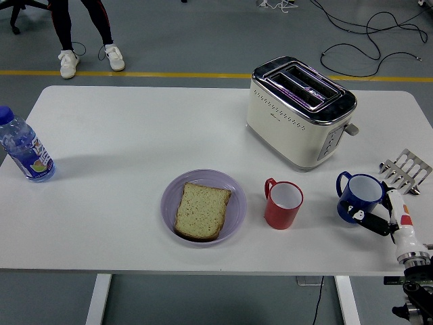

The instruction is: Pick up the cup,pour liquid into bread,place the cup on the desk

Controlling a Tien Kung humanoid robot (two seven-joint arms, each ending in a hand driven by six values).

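While the dark blue handled cup (360, 197) is held upright just above the white surface (122, 149) at its right side, the robot's right hand (379, 218) sits against the cup's near right wall, fingers (365, 218) curled on it. Left of it stands a red mug (282, 203), then a lilac round plate (169, 196) carrying a slice of pale bread (201, 210). Farther back is a cream two-slot toaster (300, 112); a clear blue-capped bottle (24, 147) stands far left.

A robot lab or test hall rather than a kitchen: the white rectangular table (135, 135) stands on a grey painted floor (203, 34) with a yellow line (135, 73), black loose cables (365, 40) lying far right.
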